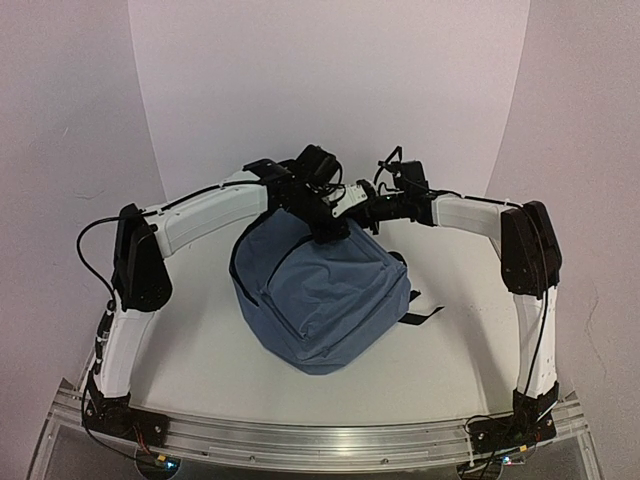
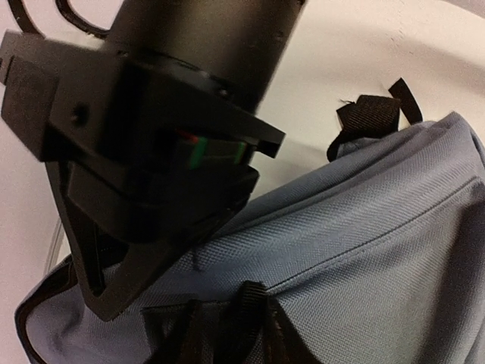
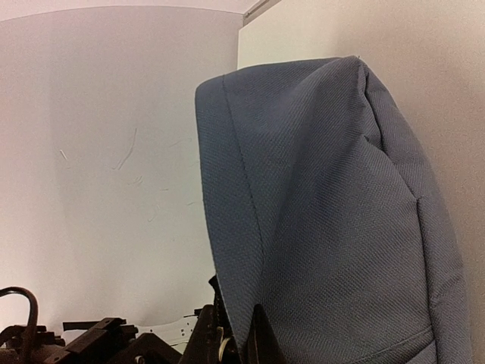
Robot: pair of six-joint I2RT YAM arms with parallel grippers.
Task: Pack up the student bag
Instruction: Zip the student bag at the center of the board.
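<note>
**Both claws meet at the far top rim of the soft slate-blue fabric student bag.**
The bag sits mid-way across the white table, its long axis sloping from that rim down toward the arm bases. The right gripper is clenched on the rim's fabric. The left gripper is just beside it and equally near, but I cannot tell if it has hold.

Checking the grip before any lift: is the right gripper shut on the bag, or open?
Shut on the bag: in the right wrist view the right gripper pinches the blue fabric between its jaws.
</note>
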